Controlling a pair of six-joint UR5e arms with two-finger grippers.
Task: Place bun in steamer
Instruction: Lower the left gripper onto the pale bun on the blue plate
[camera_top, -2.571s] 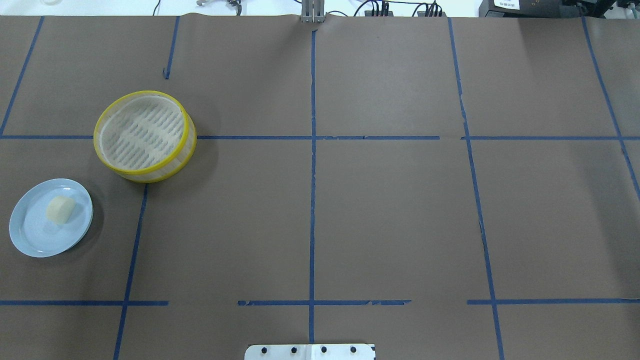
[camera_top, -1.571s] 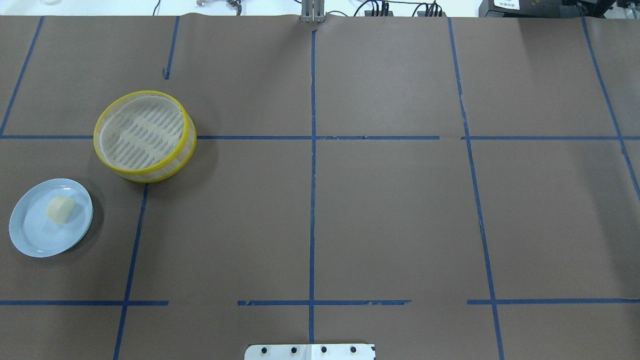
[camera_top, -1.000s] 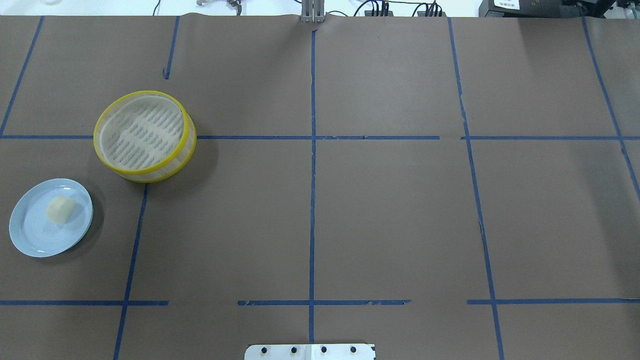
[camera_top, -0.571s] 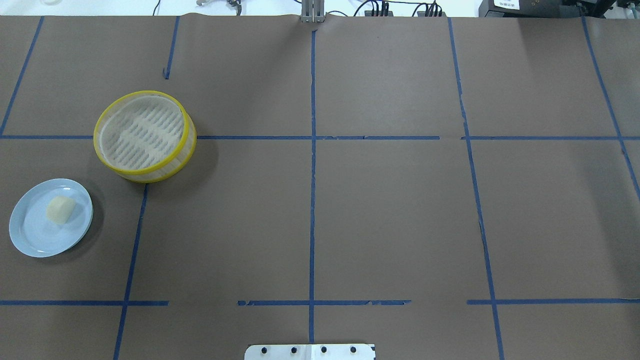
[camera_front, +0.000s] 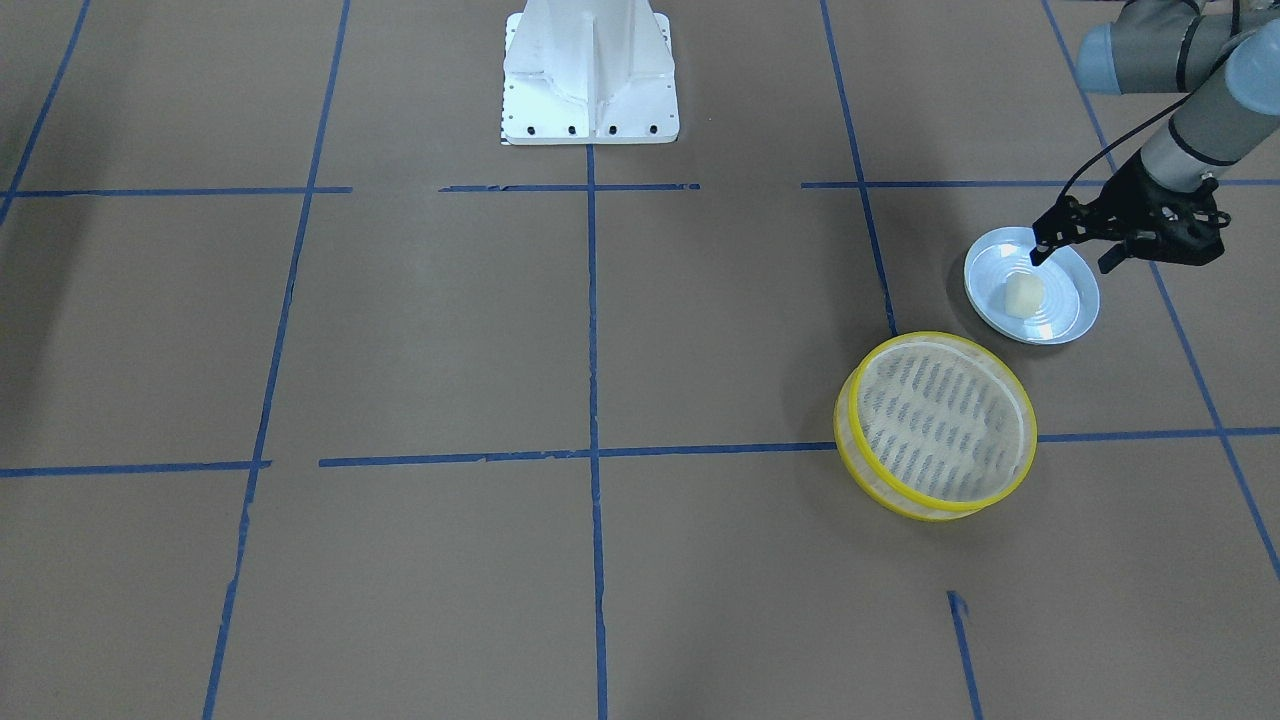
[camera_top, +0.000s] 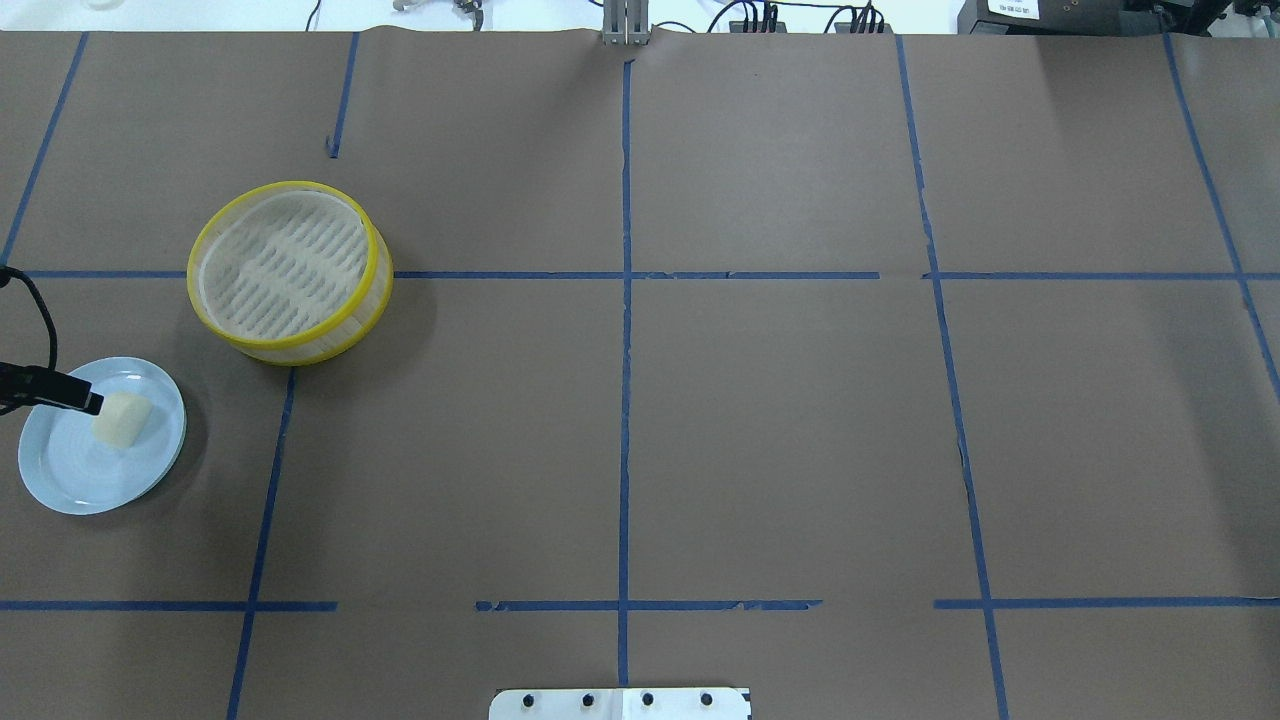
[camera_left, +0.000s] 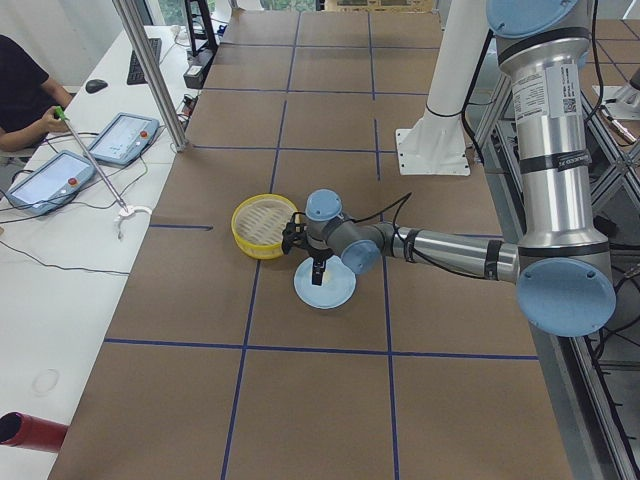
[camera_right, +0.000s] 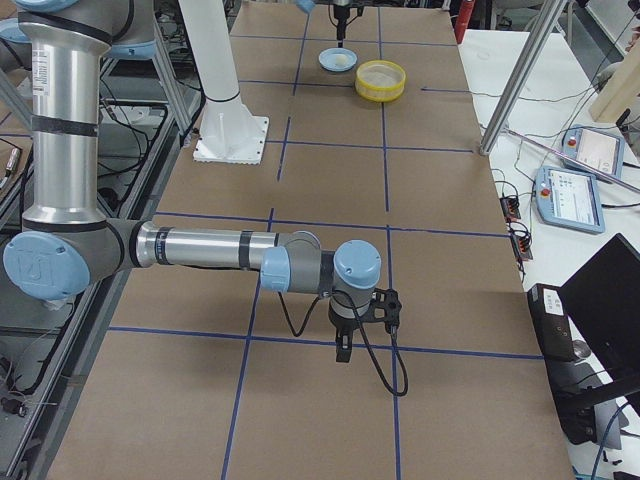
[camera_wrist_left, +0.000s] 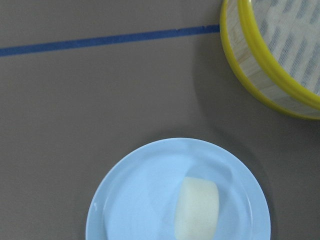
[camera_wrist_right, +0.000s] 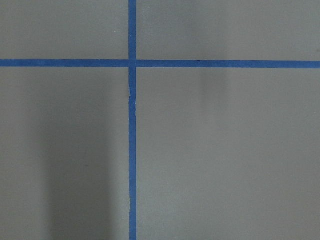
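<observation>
Step in hand: by my reckoning, the reach for the bun (camera_front: 1023, 292); my left pincer (camera_front: 1075, 255) hangs above the plate (camera_front: 1085, 312) and is not yet down around anything
Left pincer: spread apart, nothing between the fingers; from overhead one fingertip (camera_top: 88, 404) shows just beside the bun
Right pincer (camera_right: 345, 345): low over bare table (camera_front: 450, 330), well apart from the work; it shows only in a side view, and it is spread
Bun: lying on the plate, a little off centre, not in the steamer (camera_top: 300, 350)
Doing it well: my wrist camera has the bun low in its picture, so I think I should centre over it first, then straddle its narrower sides, come down short of scraping the plate, and squeeze lightly, since it looks soft
Lift: straight up, so the plate is not dragged along
Plate: pale blue, holding the bun and nothing else
Steamer: empty, slotted base bare, near the plate but not touching it; the bun must clear its raised yellow rim
</observation>
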